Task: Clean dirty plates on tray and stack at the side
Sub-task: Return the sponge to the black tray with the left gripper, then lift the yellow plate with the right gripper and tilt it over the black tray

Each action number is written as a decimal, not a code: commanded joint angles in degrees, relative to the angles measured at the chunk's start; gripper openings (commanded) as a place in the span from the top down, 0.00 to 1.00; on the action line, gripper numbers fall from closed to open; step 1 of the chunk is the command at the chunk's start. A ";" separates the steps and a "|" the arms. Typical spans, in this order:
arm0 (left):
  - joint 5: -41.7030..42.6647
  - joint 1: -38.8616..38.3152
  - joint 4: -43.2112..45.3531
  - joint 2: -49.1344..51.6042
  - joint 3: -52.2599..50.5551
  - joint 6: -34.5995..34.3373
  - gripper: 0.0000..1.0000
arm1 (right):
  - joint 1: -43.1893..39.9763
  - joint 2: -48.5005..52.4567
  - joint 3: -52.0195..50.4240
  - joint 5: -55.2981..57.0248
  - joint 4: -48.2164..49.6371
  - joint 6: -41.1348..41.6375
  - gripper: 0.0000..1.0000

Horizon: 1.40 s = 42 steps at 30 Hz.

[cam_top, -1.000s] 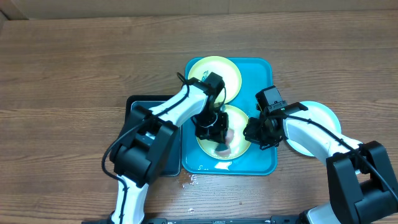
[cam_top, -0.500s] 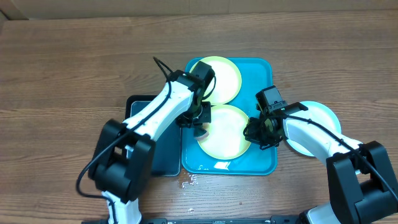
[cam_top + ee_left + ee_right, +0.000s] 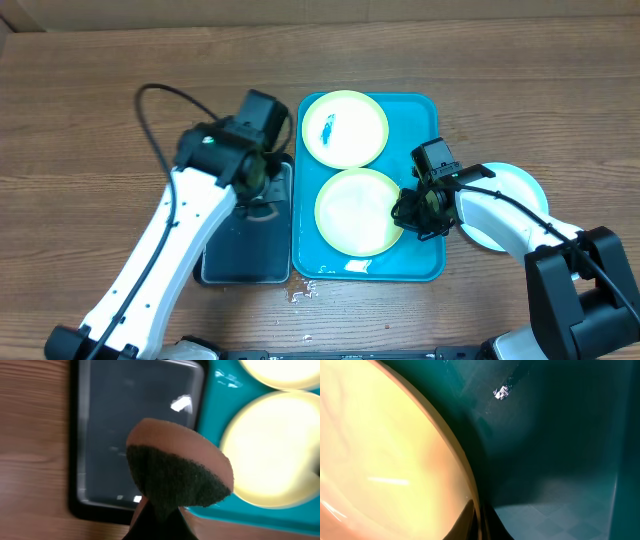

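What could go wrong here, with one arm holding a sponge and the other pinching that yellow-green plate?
The right gripper pinches only the rim of the near pale yellow-green round plate; lifted, it might slip onto the turquoise plastic tray. The left gripper holds the pink-and-green sponge by a narrow end above the black rectangular basin, so it could drop or drip. The far yellow-green plate shows a dark smear and might get stacked dirty.

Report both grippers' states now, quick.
Left gripper: closed, holding the sponge.
Right gripper: closed, pinching the near plate by its rim.
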 commanded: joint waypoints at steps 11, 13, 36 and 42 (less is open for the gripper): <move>-0.55 7.78 17.92 1.60 -22.67 -0.94 0.71 | -0.42 1.40 -0.46 3.61 -0.20 0.24 0.96; 0.24 9.22 17.64 1.51 -22.18 -0.74 0.70 | -0.42 1.40 -0.44 3.61 -0.22 0.22 0.96; 9.44 16.15 -2.08 -14.08 12.24 5.31 0.00 | 22.73 -5.81 26.53 26.86 -9.07 -7.28 0.96; 7.06 16.15 -3.08 -20.57 14.12 5.31 0.00 | 32.92 -2.99 26.53 43.65 -2.03 -7.32 0.96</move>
